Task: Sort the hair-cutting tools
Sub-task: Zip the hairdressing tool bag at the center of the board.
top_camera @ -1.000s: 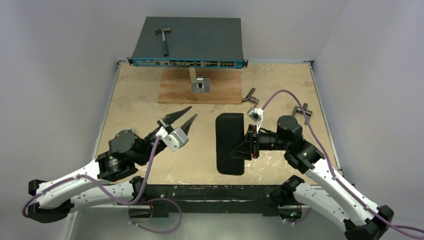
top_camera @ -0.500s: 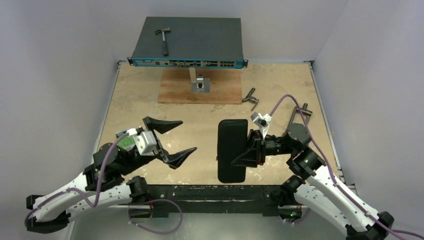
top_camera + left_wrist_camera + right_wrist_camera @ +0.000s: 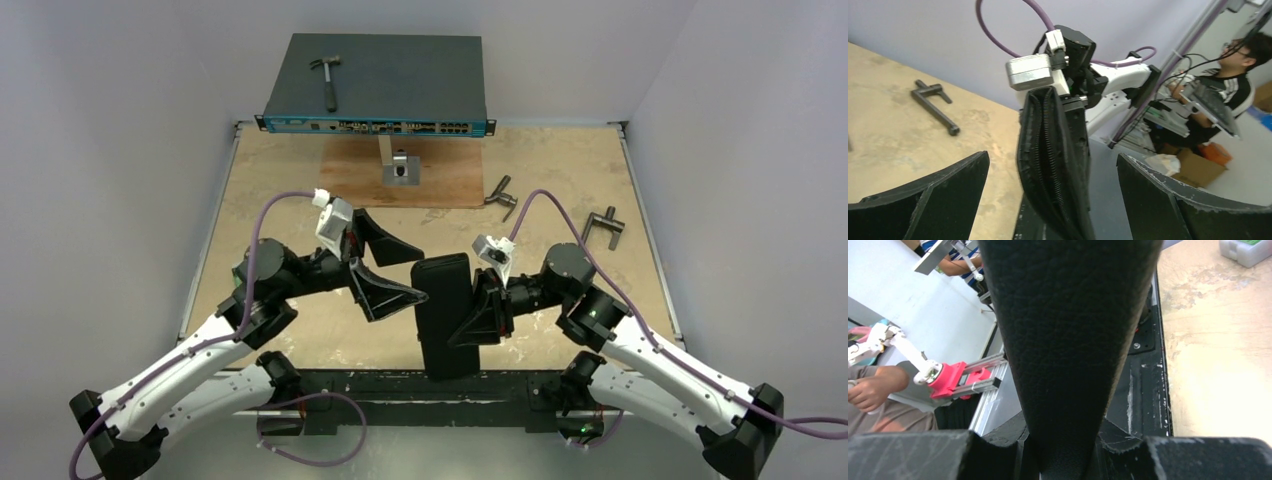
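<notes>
My right gripper (image 3: 470, 322) is clamped on the black case (image 3: 440, 345), held near-centre with its near end over the table (image 3: 270, 200) edge. My left gripper (image 3: 415, 272) is spread wide, with a finger on either side of the case's zipper edge. Tabletop lies beyond. I cannot tell where the hair tools are.

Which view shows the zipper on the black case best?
Left wrist: the zipper runs down the facing edge of the black case, teeth clearly visible. Top external shows the case only as a plain black slab, no zipper discernible. Right wrist shows just its grained side, close up.
</notes>
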